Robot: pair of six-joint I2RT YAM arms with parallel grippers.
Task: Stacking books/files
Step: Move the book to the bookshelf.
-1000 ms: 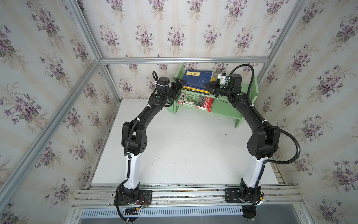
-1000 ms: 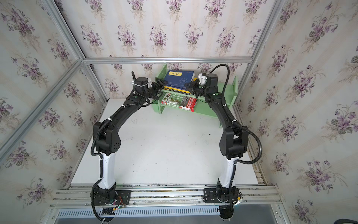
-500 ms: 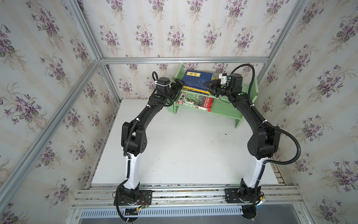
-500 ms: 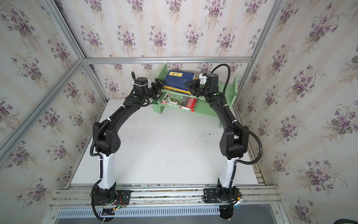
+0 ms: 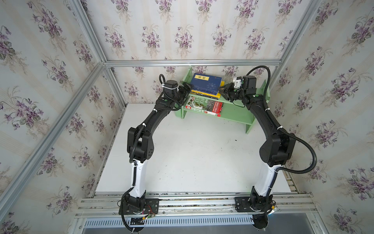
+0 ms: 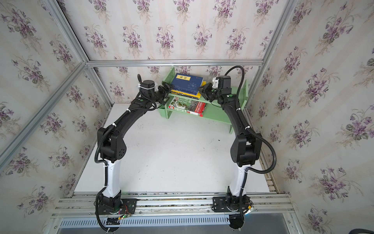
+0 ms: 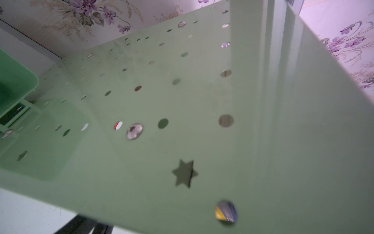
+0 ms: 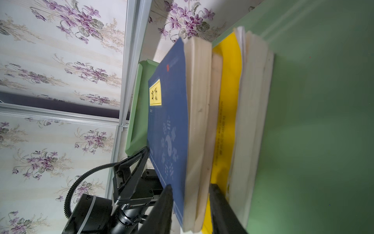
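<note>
At the far edge of the desk (image 5: 192, 158), the pale green shelf (image 5: 236, 114) takes the books. Leftmost, the left fingers (image 5: 187, 88) stand spread wide and empty just outside the shelf's left side panel (image 7: 182, 97), level with the upper tier. They seem placed there to brace the shelf or to stop the pile sliding that way.

On the upper tier, toward its left end, lies the stack, topped by a navy book (image 5: 206, 83) with a yellow label. On the lower tier the green plant-photo book (image 5: 204, 105) lies flat and alone.

At the stack's right end the right fingers (image 8: 165, 208) are partly parted around the page edges of the navy book and the next one in the pile, with the yellow book (image 8: 228, 97) just beyond. Whether they press or merely flank cannot be told.

Both top views give the whole layout but hide that straddle, which only the right wrist view shows. The left wrist view offers little but perforated panel, with a sliver of yellow and navy through one hole (image 7: 226, 210).
</note>
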